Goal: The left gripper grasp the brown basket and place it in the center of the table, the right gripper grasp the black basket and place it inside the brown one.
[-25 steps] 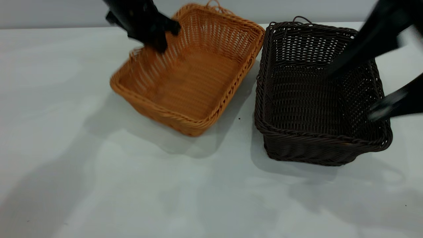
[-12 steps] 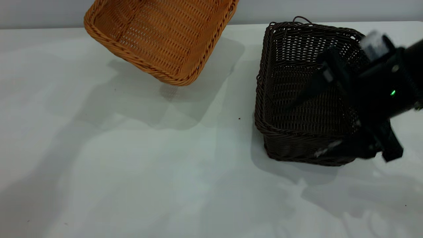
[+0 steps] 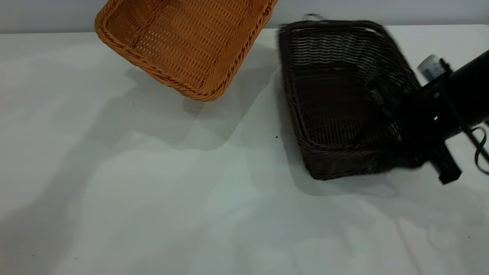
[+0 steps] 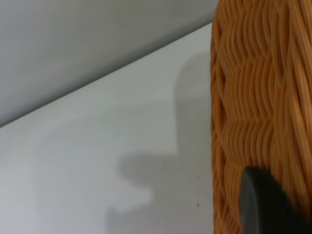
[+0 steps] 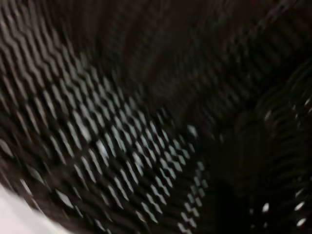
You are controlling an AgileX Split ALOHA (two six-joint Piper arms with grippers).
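Note:
The brown basket [image 3: 187,42] hangs tilted above the far left of the table [image 3: 153,198], its far end cut off by the picture's top edge. In the left wrist view my left gripper [image 4: 285,212] is shut on its woven wall [image 4: 258,97], with one dark finger [image 4: 263,204] pressed against the weave. The black basket [image 3: 332,99] is at the right, blurred and slewed. My right gripper [image 3: 399,151] is closing on its front wall near the right corner. The right wrist view is filled by the dark weave [image 5: 122,126].
The right arm [image 3: 454,103], with a green light and a trailing cable [image 3: 479,147], reaches in from the right edge. A grey wall runs behind the table's far edge [image 4: 97,83]. Bare tabletop spreads across the middle and front.
The brown basket went from the table up into the air at the far left. The right gripper came down onto the black basket's front wall, and that basket now swings leftward.

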